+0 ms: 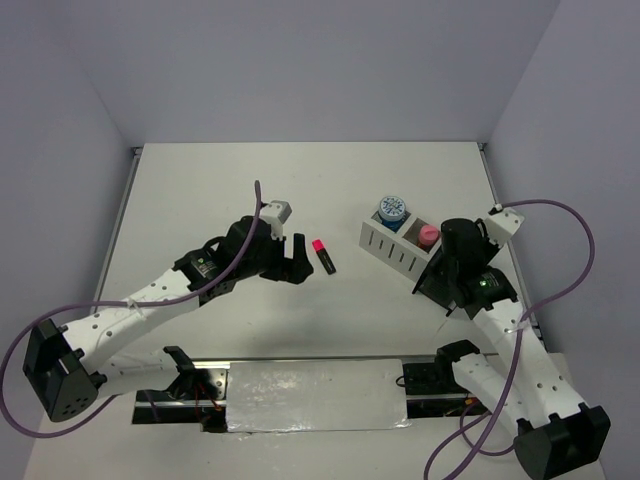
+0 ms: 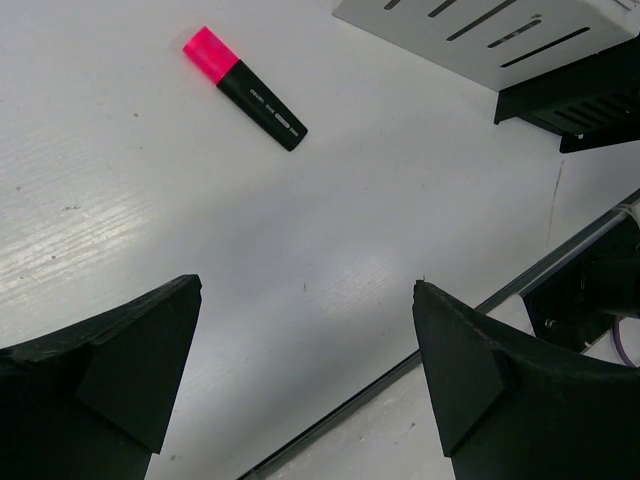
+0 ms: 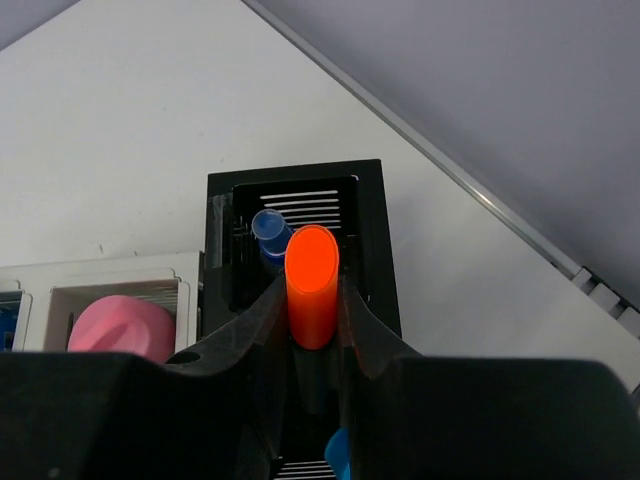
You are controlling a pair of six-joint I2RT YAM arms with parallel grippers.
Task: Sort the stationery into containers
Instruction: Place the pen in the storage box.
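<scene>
Pink highlighter is lying flat on the table, loose, just ahead of the left gripper. It is sitting beyond the fingertips, not between them and not touching. Left jaws are standing wide apart, gripping nothing. In the left wrist view the highlighter is pointing its pink cap up-left, with bare table between it and the gripper.

Orange highlighter is sitting pinched between the right gripper's fingers, jaws closed tight on it, orange cap toward the camera. It is hanging over the black box, where a blue cap is poking up (cannot tell what it belongs to).

Only the right wrist view is showing the orange highlighter; from the top the right gripper is hiding it. The top view is showing the blue tin and pink tube in separate compartments of the white box, just beside the black box.
</scene>
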